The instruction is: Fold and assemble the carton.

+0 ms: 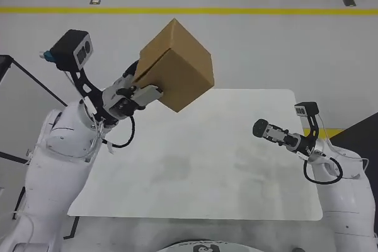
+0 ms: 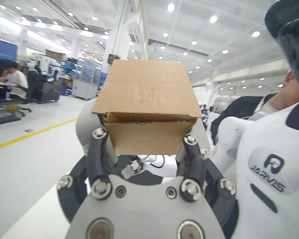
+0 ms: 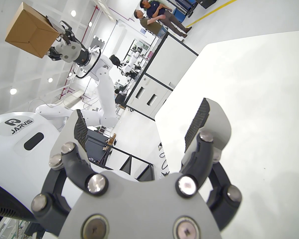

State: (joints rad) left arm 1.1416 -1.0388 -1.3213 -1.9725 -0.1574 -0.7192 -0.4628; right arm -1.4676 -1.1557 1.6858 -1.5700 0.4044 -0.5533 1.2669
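No text, label, number or sign readable but the JARVIS logo on the robot body, carton faces plain brown, table plain white

1. The top view looks down from high overhead onto the white desk, which fills the lower middle of the frame.
2. The left wrist view sits just behind the left tool and tilts up at the hall ceiling, with the carton very near.
3. The right wrist view looks past the right tool across the desk. The carton, far off there, is shared by all three views.
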